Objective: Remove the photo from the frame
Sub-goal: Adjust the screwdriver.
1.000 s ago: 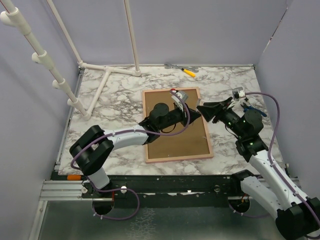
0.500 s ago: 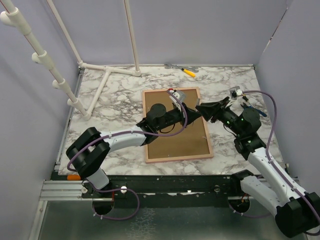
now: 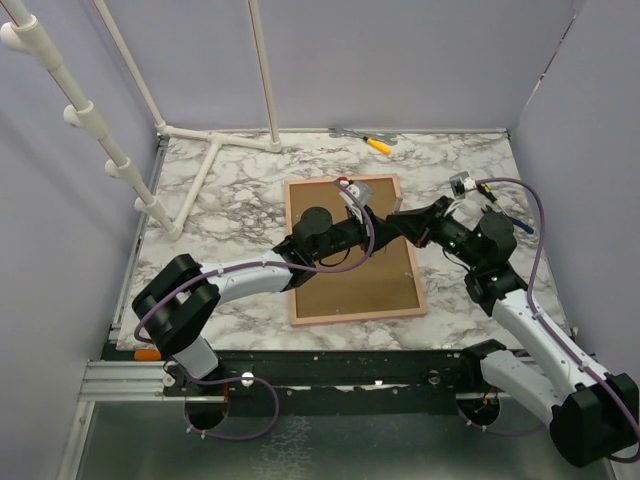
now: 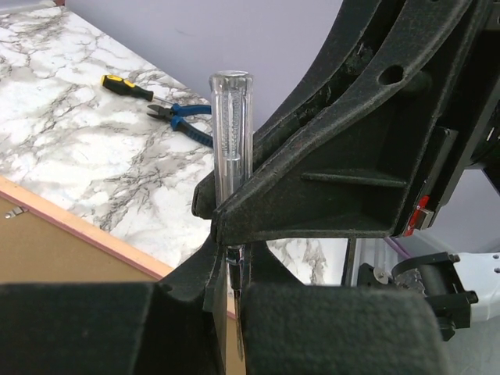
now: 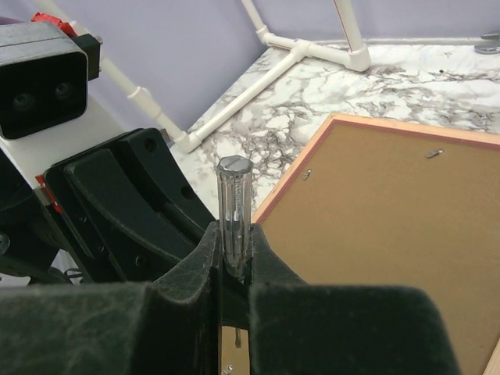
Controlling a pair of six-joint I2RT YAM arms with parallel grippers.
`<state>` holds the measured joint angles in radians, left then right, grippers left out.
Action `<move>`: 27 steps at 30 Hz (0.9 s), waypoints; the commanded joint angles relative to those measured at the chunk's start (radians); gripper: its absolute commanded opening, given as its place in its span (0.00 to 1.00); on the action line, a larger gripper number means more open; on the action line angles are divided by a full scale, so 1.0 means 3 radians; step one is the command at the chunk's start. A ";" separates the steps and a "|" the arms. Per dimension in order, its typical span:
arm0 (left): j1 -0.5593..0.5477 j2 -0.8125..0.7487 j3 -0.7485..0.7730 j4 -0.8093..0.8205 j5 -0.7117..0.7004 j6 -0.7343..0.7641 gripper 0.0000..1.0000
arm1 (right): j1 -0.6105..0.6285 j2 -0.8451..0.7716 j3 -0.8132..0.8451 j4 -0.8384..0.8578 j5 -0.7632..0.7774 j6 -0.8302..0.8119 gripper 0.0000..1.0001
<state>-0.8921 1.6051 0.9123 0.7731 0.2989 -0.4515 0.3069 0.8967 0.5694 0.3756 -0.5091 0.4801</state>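
Two grippers are brought together over the frame (image 3: 350, 290), which is laid brown back up on the marble table (image 3: 240, 190). One clear-handled screwdriver (image 4: 231, 125) is clamped upright by both the left gripper (image 4: 233, 264) and the right gripper (image 5: 233, 251).

Brown frame (image 3: 360, 285) edged pink, white table (image 3: 460, 160) veined grey, screwdriver (image 4: 231, 117) clear-handled.
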 commanded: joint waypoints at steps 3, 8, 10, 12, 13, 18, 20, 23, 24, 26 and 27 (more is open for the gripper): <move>-0.0015 -0.0110 -0.0017 0.0113 0.0184 -0.0006 0.15 | 0.0000 -0.0021 0.0093 -0.0147 0.0100 -0.0105 0.01; -0.0010 -0.0360 -0.0150 -0.0139 0.0016 -0.0041 0.50 | 0.0000 -0.0029 0.0167 -0.0381 0.0341 -0.0224 0.00; -0.0012 -0.0494 -0.0114 -0.0452 -0.0044 -0.0007 0.62 | 0.0000 -0.0012 0.0201 -0.0475 0.0426 -0.0260 0.01; -0.0008 -0.0628 -0.0040 -0.0850 -0.0174 0.0016 0.79 | 0.0000 0.0018 0.0226 -0.0510 0.0397 -0.0305 0.01; -0.0004 -0.0687 -0.0005 -0.1058 -0.0274 -0.0001 0.88 | 0.0000 0.0036 0.0231 -0.0505 0.0331 -0.0328 0.01; 0.0181 -0.0780 0.0436 -0.2209 -0.0683 -0.0487 0.99 | 0.0000 0.0144 0.0226 -0.0390 -0.0014 -0.0373 0.01; 0.0360 -0.0698 0.0596 -0.2424 -0.0310 -0.0773 0.99 | 0.0000 0.0160 0.0182 -0.0262 -0.0174 -0.0387 0.01; 0.0530 -0.0610 0.0687 -0.2369 0.0181 -0.1085 0.99 | 0.0001 0.0175 0.0114 -0.0127 -0.0280 -0.0405 0.01; 0.0537 -0.0601 0.0702 -0.2333 0.0252 -0.1101 0.99 | 0.0004 0.0183 0.0100 -0.0099 -0.0291 -0.0419 0.01; 0.0535 -0.0596 0.0734 -0.2318 0.0297 -0.1078 0.98 | 0.0005 0.0208 0.0100 -0.0088 -0.0301 -0.0444 0.01; 0.0539 -0.0603 0.0741 -0.2319 0.0307 -0.1074 0.96 | 0.0005 0.0224 0.0104 -0.0084 -0.0309 -0.0453 0.01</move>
<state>-0.7242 1.4071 1.1091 0.1467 0.2752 -0.7029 0.3073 0.9497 0.6140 0.2974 -0.5449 0.3752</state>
